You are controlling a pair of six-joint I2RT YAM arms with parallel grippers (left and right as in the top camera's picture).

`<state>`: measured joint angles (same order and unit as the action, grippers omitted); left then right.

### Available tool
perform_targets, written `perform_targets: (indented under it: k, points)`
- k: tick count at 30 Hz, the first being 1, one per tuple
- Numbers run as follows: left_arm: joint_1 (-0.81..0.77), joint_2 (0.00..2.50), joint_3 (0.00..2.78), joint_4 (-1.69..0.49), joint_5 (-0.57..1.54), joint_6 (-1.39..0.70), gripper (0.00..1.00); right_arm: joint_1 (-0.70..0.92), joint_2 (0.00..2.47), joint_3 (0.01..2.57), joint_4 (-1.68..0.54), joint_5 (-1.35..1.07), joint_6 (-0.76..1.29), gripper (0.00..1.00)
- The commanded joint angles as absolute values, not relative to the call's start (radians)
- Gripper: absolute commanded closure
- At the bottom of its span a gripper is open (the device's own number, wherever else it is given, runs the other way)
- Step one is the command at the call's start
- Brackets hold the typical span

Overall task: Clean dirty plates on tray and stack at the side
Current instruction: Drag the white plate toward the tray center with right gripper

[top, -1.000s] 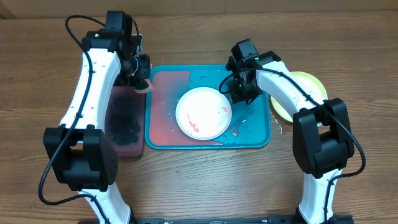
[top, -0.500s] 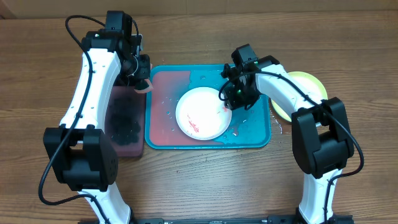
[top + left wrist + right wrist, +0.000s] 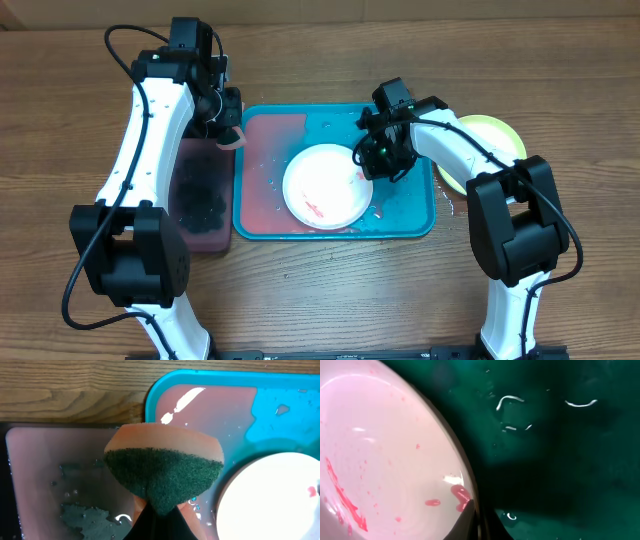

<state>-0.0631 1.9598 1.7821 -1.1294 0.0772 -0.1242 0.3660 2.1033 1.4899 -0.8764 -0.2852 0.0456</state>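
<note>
One smeared white plate [image 3: 327, 184] lies in the tray [image 3: 412, 216]; the right gripper [image 3: 383, 156] has slid over to its right rim, jaws shut on it, likely to lift it. The left gripper [image 3: 156, 519] clenches its jaws on the sponge [image 3: 164, 472].

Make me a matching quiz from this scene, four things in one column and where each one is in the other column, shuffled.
Things:
1. white plate
2. yellow-green plate
3. sponge
4. black tray

Places:
A. held in the left arm's fingers
B. inside the teal tray, with red smears on it
C. outside the teal tray, on its right side
D. outside the teal tray, on its left side

Pairs: 1-B, 2-C, 3-A, 4-D
</note>
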Motion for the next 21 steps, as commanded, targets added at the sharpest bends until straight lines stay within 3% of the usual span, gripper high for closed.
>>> perform_targets:
  k: [1, 7, 14, 21]
  points:
    - [-0.06, 1.958, 1.803, -1.124, 0.083, -0.167, 0.96, 0.388, 2.091, 1.525, -0.84, -0.301, 0.322, 0.96]
    - [-0.07, 1.958, 1.803, -1.124, 0.086, -0.165, 0.96, 0.456, 2.095, 1.481, -0.756, -0.181, 0.665, 0.96]
    - [-0.1, 1.958, 1.776, -1.094, 0.085, -0.165, 0.96, 0.502, 2.099, 1.452, -0.701, -0.15, 0.737, 0.96]
    - [-0.161, 1.958, 1.592, -0.914, 0.086, -0.199, 0.96, 0.496, 2.108, 1.452, -0.68, -0.15, 0.756, 0.96]
